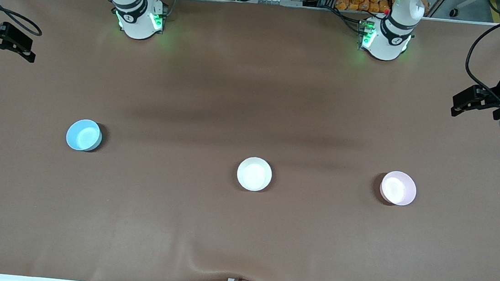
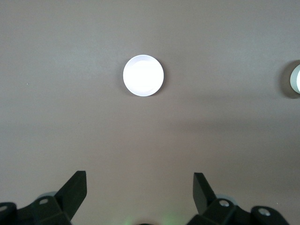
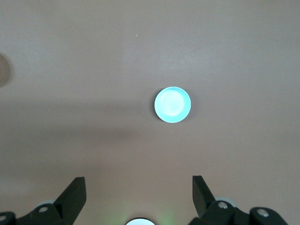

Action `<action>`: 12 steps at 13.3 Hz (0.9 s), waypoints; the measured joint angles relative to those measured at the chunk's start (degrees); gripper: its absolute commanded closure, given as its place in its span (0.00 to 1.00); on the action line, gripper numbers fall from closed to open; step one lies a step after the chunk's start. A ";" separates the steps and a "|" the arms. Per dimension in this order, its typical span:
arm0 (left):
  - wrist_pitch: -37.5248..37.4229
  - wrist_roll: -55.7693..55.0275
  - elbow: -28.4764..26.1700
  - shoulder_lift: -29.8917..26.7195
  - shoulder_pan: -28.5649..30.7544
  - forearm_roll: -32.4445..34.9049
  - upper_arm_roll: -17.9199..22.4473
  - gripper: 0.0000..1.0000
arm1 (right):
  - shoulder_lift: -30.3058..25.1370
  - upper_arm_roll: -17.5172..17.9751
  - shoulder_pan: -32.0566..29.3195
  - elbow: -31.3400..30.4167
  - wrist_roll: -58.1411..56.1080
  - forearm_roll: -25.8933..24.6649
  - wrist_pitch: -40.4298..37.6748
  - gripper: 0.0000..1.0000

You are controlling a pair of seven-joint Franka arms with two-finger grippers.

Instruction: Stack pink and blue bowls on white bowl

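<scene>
Bowls sat apart in a row: blue bowl (image 1: 84, 135) twd right arm's end, white bowl (image 1: 254, 174) mid, pink bowl (image 1: 398, 188) twd left arm's; we saw left gripper (image 1: 464, 104) & right gripper (image 1: 16, 44) high over table (image 1: 255, 90) ends, fingers apart, empty

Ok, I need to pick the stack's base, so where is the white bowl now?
In the front view the white bowl sits mid-table, upright and empty, between the blue bowl toward the right arm's end and the pink bowl toward the left arm's end.

Even overhead light, soft dark shadow bands across the table (image 1: 241, 231) — wrist views sharp, bowls glare-washed
</scene>
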 measured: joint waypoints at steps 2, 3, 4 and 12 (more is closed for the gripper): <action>-0.34 -0.03 0.01 0.00 0.04 0.00 0.04 0.00 | 0.00 0.01 0.00 0.00 0.00 0.00 0.00 0.00; -0.40 -0.04 0.02 0.00 0.06 0.00 0.12 0.00 | 0.00 0.00 0.00 0.00 0.00 0.00 0.00 0.00; -0.43 -0.04 0.02 0.00 0.12 0.00 0.22 0.00 | 0.00 -0.02 -0.01 0.00 0.01 0.00 0.00 0.00; -0.79 -0.07 0.01 0.18 0.47 0.00 0.40 0.00 | 0.07 -0.07 -0.02 -0.01 0.02 0.00 -0.03 0.00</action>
